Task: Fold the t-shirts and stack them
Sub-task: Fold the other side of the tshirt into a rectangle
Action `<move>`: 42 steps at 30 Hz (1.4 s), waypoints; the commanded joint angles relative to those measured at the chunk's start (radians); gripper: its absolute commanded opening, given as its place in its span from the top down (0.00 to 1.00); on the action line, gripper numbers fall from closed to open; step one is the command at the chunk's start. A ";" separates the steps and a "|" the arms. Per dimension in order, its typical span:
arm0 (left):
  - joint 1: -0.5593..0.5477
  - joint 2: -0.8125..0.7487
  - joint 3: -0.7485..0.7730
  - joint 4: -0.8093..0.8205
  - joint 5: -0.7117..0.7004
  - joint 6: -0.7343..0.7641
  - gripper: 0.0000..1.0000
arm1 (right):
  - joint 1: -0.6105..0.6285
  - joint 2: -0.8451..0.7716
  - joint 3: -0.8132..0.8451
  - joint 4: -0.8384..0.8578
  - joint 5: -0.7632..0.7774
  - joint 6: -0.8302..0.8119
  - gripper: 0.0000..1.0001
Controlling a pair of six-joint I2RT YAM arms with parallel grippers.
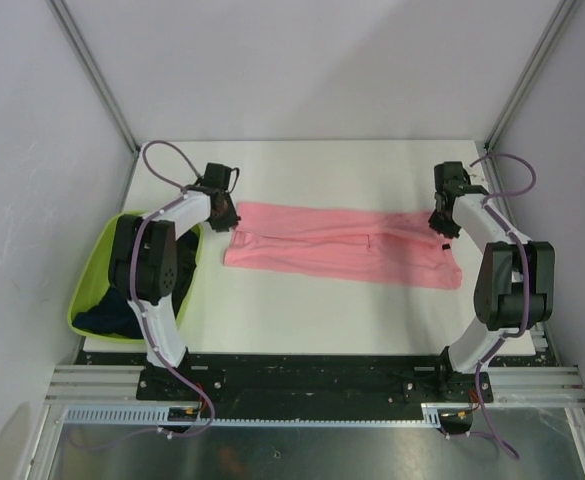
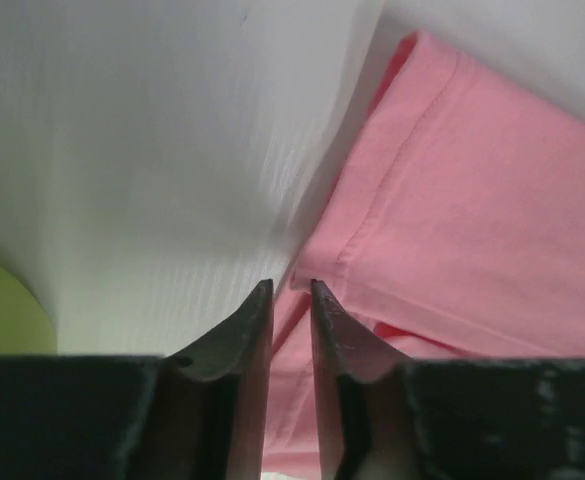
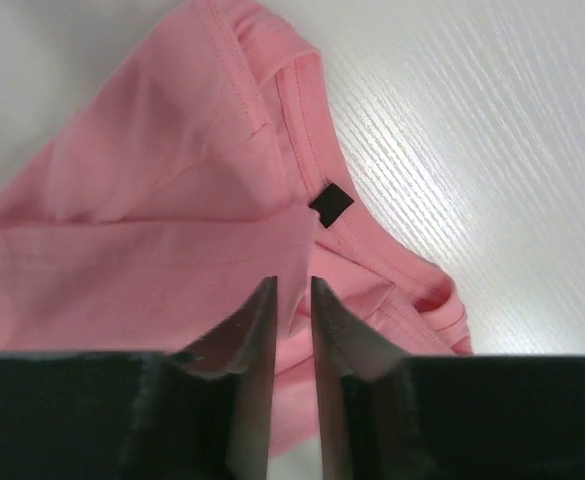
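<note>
Salmon-pink t-shirt (image 1: 342, 255) lies flat on the white counter (image 1: 322, 320), mid-width, folded lengthwise into 1 long band with a few shallow creases. Its long axis runs left to right: the collar end, with a small dark label (image 3: 330, 203), is toward the right arm and the hemmed end toward the left arm. Left claw (image 1: 221, 211) stands over the hem end and right claw (image 1: 442, 224) over the collar end. Each is parted by only a narrow slit and grips nothing. Lime-green tub (image 1: 97, 280) sits at the counter's left edge with dark navy t-shirts (image 1: 112, 315) heaped inside, partly hidden by the left arm.
</note>
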 commanded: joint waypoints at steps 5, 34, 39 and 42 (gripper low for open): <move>-0.006 -0.143 -0.019 0.070 0.061 0.003 0.34 | 0.015 -0.048 -0.003 0.075 -0.105 -0.058 0.47; -0.043 -0.079 0.038 0.102 0.132 0.004 0.44 | 0.211 0.367 0.341 0.148 0.018 -0.082 0.57; -0.043 -0.075 0.042 0.103 0.132 0.004 0.45 | 0.217 0.394 0.361 0.114 0.019 -0.072 0.59; -0.044 -0.074 0.043 0.101 0.132 0.004 0.45 | 0.218 0.399 0.357 0.107 0.019 -0.069 0.61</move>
